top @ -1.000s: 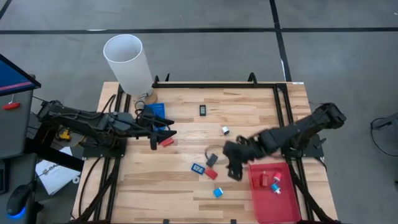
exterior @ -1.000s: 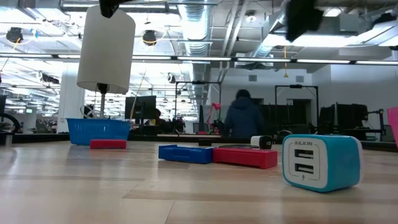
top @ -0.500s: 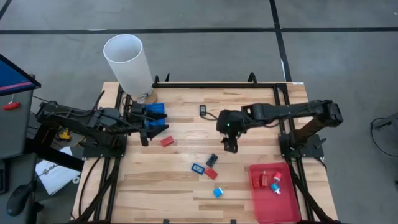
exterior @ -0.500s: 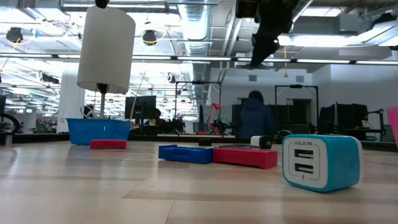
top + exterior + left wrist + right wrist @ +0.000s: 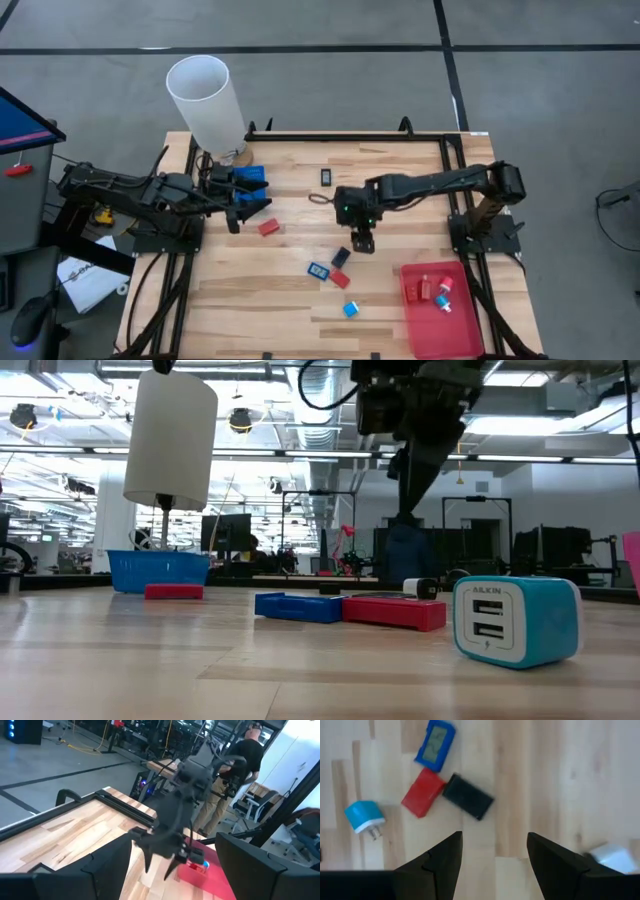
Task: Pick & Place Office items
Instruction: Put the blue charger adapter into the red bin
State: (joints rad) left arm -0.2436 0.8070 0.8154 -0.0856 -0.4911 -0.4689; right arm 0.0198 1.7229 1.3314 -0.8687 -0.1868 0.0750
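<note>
Small office items lie in a cluster near the table's middle: a black piece, a red piece, a blue piece and a light blue charger. A white piece lies apart from them. My right gripper hangs open above the table, just on the far side of the black piece, pointing steeply down, with nothing between its fingers. My left gripper stands open and empty at the left, beside another red piece that lies flat on the wood.
The red tray at the near right holds a few small pieces. The blue bin and a tall white cylinder stand at the far left. A lone black piece lies toward the far edge.
My right gripper has swung from beside the red tray toward the table's middle and sunk, turning about its own axis; it stays open. My left gripper has drawn back a little toward the table's left edge, away from the red piece.
</note>
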